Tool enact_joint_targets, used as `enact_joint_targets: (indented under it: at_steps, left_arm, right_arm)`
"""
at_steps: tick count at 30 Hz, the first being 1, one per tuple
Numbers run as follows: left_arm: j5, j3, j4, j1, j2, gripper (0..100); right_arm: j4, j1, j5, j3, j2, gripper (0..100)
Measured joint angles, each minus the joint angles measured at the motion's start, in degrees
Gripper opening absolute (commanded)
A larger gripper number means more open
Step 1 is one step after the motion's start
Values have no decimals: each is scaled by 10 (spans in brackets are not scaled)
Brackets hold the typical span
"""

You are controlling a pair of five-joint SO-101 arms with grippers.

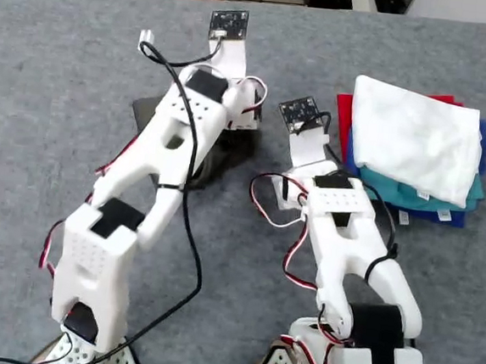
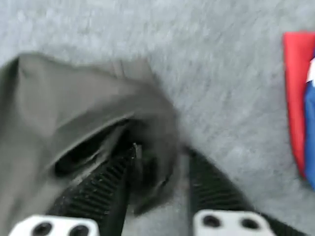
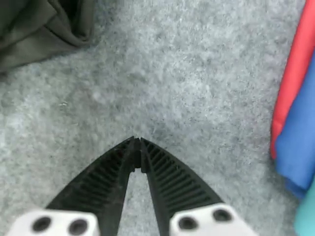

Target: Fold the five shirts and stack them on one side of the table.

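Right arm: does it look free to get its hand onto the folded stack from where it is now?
Likely yes. The right hand, shut, hangs over the grey table with the folded stack close beside it and nothing lying between. The dark shirt sits on its other side.

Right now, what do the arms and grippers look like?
The left arm and right arm are white, blocky plastic shells with black motor blocks, looped with red, white and black cables. Each carries a small dark circuit board near the wrist. The left gripper and right gripper are black, ribbed and tapered, on white bases with dark screw holes.
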Motion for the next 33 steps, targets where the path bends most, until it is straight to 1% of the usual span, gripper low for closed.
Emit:
enact_joint_targets:
  at_steps: [3,5,6,7,9,10,11,12,14,16,18,22,28,33]
  left_arm:
    - [14,-106,92,-4,6,252]
    - [16,-180,140,-22,6,249]
    - [16,-216,162,-34,6,230]
    - [16,-254,185,-48,6,194]
    - [16,-324,242,-81,6,84]
    - [16,-353,267,-99,8,32]
    - [16,-369,283,-120,11,12]
    - [13,-370,290,-142,16,26]
    - [-11,-357,296,-187,33,18]
    - [-22,-323,297,-223,47,20]
    - [-25,-283,297,-244,63,20]
    - [-26,-205,251,-248,105,20]
    - [-6,-101,159,-249,138,20]
    - [5,11,59,-251,139,20]
  right_arm:
    - [-2,0,0,0,0,2]
    - [-2,0,0,0,0,2]
    - [-2,0,0,0,0,2]
    - [-2,0,2,0,0,2]
    - [11,0,16,-11,0,2]
    - [30,0,22,-28,0,2]
    - [57,-3,26,-55,0,2]
    - [90,-11,34,-87,0,2]
    - [162,-38,61,-170,0,3]
    - [229,-73,85,-269,11,3]
    - [291,-107,98,-374,45,3]
    - [389,-145,105,-579,163,3]
    - [482,-156,105,-855,417,2]
    - [505,-151,104,-1083,615,3]
